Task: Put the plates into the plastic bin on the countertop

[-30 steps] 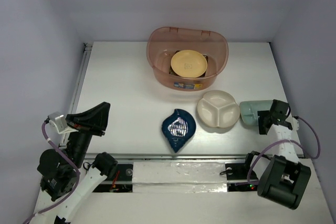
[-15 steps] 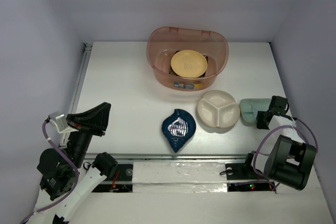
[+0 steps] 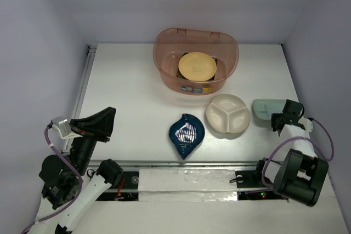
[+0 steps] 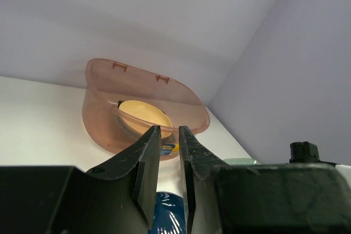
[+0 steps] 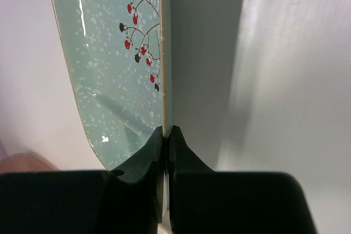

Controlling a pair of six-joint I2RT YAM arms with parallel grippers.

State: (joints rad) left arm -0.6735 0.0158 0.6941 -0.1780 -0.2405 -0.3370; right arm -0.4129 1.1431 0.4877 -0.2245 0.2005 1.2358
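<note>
My right gripper is shut on the near rim of the pale green rectangular plate, which has a red-berry branch drawing. It is at the right edge of the countertop. The white three-section plate lies just left of it, and the dark blue leaf-shaped plate lies nearer the front. The plastic bin stands at the back and holds the yellow round plate. My left gripper hovers at the front left, its jaws slightly apart and empty.
A metal rail runs along the countertop's left edge. Grey walls close in the back and both sides. Something dark lies under the yellow plate in the bin. The right arm's base sits at the front right corner.
My right gripper has closed on the green plate's rim, and the plate has shifted a little toward the back right. The left arm has not moved.
</note>
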